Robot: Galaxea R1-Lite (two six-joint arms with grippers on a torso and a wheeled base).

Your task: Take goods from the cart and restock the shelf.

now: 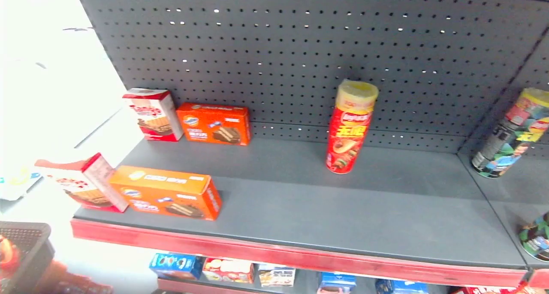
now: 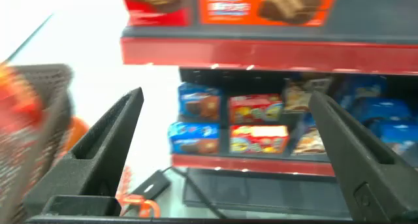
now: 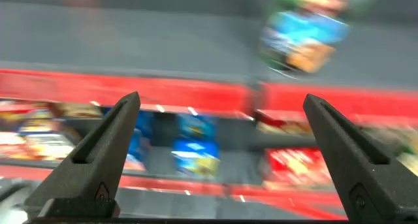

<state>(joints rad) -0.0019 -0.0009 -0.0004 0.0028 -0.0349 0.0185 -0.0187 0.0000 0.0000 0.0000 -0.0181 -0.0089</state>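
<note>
On the shelf (image 1: 300, 204), a red cylindrical can (image 1: 348, 131) with a yellow lid stands upright toward the shelf's back. Left gripper (image 2: 225, 96) and right gripper (image 3: 222, 98): both released, jaws spread wide.

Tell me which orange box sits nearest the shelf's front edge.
The front orange box, beside the front red-and-white box; the other orange box sits by the pegboard.

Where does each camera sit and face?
Head view: on the robot's head, down at the grey shelf and front orange box.
Left wrist view: on that wrist, past the open left gripper, at lower-shelf snack boxes.
Right wrist view: likewise, past the open right gripper, at the red shelf edge.
Head and left wrist share the front orange box.
</note>
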